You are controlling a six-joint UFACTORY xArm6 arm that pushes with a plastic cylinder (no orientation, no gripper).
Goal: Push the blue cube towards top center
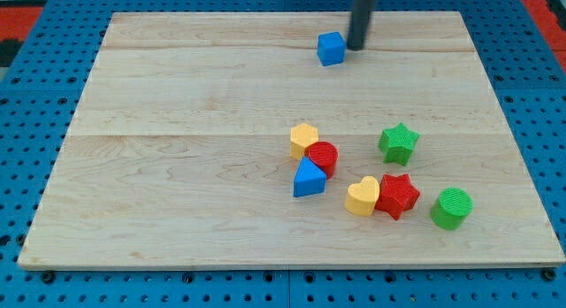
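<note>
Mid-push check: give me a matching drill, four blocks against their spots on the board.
Blocks:
1. blue cube
2. green star
3. green cylinder
4. yellow heart

Places:
A. touching the red star's left side
B. nearest the view's bottom right
C. near the top edge, just left of my tip
D. alone, above the red star

Pairs: 1-C, 2-D, 3-B, 4-A

- One camera only, so no second view shares any part of the scene.
- It looks down at a slant on the wooden board from beyond the board's near long edge, facing its far edge.
- It stands back enough that the whole board fits, with blue pegboard showing around every side of the board.
</note>
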